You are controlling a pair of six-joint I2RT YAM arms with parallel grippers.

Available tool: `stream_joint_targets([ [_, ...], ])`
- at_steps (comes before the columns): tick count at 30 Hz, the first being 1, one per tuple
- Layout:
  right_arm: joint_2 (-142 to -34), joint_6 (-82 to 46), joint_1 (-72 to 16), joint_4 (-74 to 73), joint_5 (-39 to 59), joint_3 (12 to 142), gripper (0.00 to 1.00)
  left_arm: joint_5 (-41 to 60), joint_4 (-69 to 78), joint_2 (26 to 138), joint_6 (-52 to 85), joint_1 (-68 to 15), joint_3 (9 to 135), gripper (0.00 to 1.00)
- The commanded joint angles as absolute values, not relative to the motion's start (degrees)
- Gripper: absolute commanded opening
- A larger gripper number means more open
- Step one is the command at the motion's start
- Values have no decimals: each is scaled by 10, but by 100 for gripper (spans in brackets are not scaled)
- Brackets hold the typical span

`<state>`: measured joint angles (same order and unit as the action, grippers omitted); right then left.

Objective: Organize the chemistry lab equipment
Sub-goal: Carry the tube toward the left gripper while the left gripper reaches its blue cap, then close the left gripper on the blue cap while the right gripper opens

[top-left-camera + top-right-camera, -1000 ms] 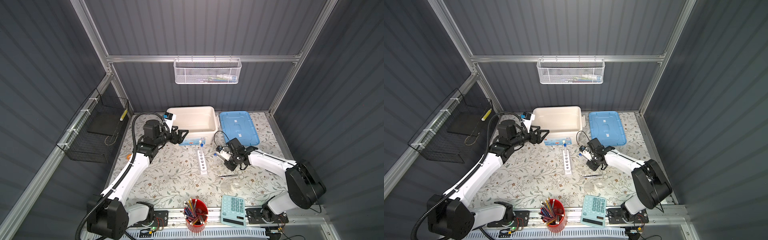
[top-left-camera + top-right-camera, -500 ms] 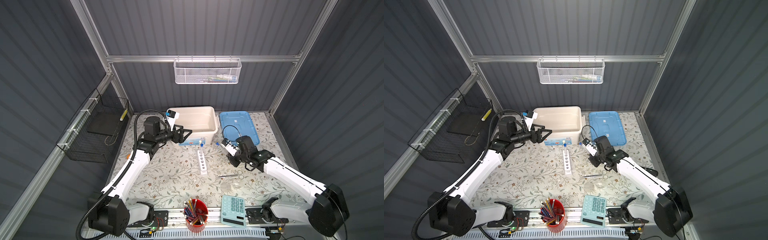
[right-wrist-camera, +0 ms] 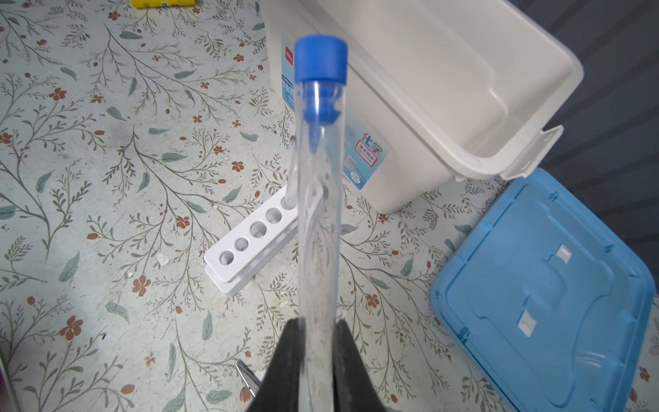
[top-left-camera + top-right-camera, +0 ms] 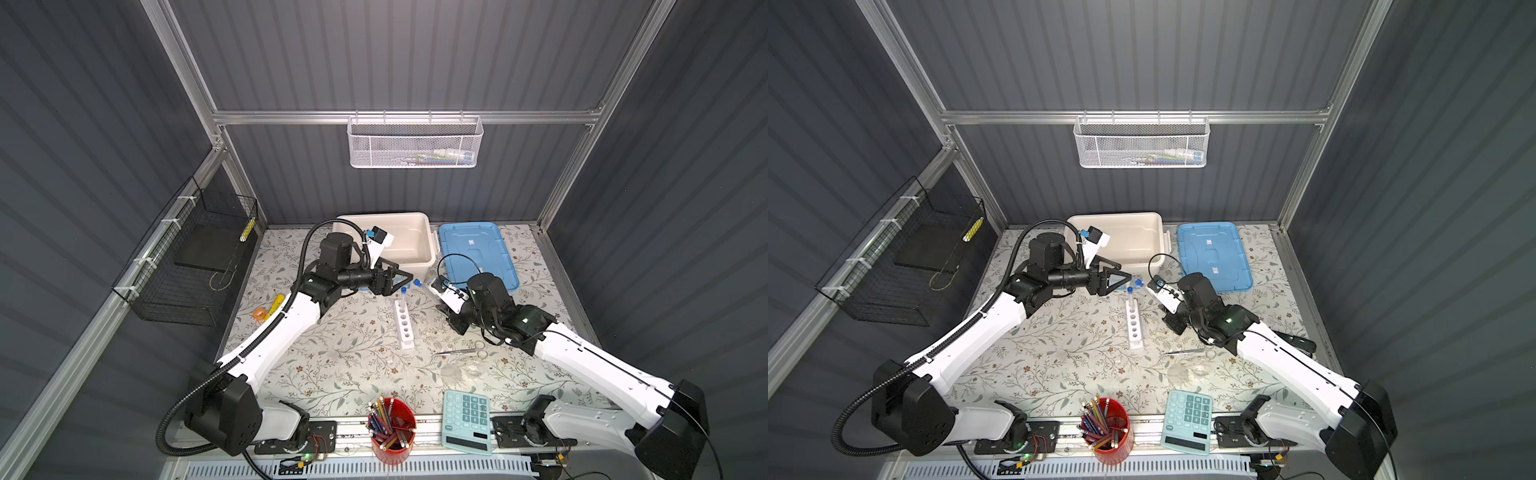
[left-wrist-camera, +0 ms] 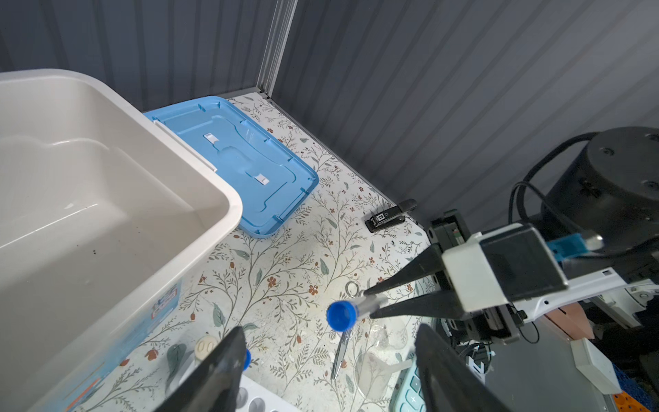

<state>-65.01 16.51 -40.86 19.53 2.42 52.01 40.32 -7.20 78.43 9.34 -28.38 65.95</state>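
My right gripper [image 3: 317,331] is shut on a clear blue-capped test tube [image 3: 319,214] and holds it slanted above the table. In a top view the tube's cap [image 4: 417,282] sits just right of my left gripper [image 4: 405,277], which is open and holds nothing. In the left wrist view the cap [image 5: 342,315] lies ahead of the open left gripper [image 5: 331,378]. Another capped tube [image 4: 403,297] stands in the far hole of the white rack [image 4: 404,326]. The silver scissors-like tool [image 4: 459,352] and the clear funnel and dishes [image 4: 461,368] lie right of the rack.
A cream bin [image 4: 424,224] and a blue lid [image 4: 478,253] sit at the back. A red cup of pencils [image 4: 392,428] and a teal calculator [image 4: 467,422] stand at the front edge. A yellow marker [image 4: 274,303] lies left. A black stapler [image 5: 390,215] rests by the right wall.
My right gripper has carried the tube left, towards the rack and the left gripper. The left gripper has reached right to meet it, and its jaws have narrowed a little.
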Motion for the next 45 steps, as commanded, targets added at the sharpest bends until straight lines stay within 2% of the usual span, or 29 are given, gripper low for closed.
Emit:
stream_joint_targets([
  [1,-644,160,-417,174,27,543,12,422,-54,790,105,-297,664,73],
  [6,-656,165,-424,163,33,556,12,430,-51,794,107,-304,663,64],
  [45,-689,175,-432,135,48,569,13,430,-74,794,85,-307,673,13],
])
